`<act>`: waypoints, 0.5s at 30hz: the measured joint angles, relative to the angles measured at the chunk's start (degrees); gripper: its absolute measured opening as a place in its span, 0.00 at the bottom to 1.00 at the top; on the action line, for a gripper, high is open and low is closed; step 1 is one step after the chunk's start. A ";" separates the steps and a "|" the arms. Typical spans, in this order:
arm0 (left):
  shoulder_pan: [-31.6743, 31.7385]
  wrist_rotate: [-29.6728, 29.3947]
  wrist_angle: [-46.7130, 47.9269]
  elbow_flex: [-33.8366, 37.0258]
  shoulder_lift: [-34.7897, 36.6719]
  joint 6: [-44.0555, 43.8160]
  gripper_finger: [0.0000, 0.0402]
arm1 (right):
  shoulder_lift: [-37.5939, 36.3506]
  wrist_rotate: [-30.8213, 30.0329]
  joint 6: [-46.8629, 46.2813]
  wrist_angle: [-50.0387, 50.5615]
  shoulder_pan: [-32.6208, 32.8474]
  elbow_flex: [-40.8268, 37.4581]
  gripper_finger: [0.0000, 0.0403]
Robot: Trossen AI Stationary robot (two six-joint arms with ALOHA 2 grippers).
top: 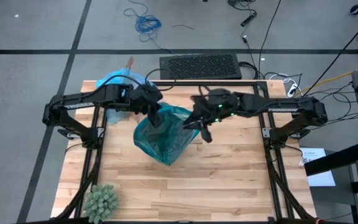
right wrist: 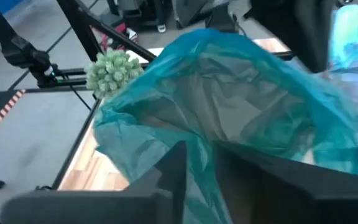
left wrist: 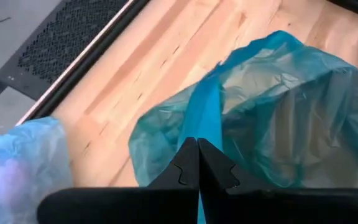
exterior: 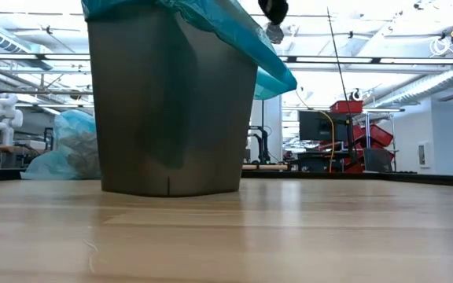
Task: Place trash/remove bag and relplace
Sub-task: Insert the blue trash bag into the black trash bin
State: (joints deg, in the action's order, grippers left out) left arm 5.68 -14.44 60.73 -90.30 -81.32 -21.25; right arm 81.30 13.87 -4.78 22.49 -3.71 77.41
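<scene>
Wooden slats of the table [top: 229,180] fill your high view, with a black perforated panel [top: 200,66] off its 12 o'clock edge and blue cable [top: 146,23] coiled on the grey floor beyond. At the table's centre stands your largest item, a grey bin [exterior: 171,110] lined with a darker teal bag [top: 166,137] whose mouth gapes toward both arms. At about 10 o'clock from the bin, behind the left arm, you have the light blue bag [top: 118,81], filled and slumped on the table, partly screened by that arm. Your left gripper [left wrist: 197,163] sits at the bin's 10 o'clock rim, fingers pressed together with a pleat of the teal bag pinched between them. Your right gripper [right wrist: 197,163] is at the 2 o'clock rim, fingers slightly apart with teal film bunched in the gap; you cannot tell whether it truly grips it. A green spiky ball [top: 101,200] rests at the table's 7 o'clock corner, well apart.
</scene>
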 joint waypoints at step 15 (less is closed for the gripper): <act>-1.40 3.71 -0.13 0.00 -1.14 0.79 0.00 | 9.15 1.51 1.49 -6.61 -0.01 0.00 0.00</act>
State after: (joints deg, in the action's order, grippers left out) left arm 4.28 -10.74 60.60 -90.30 -82.46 -20.47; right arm 90.45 15.38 -3.29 15.88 -3.71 77.41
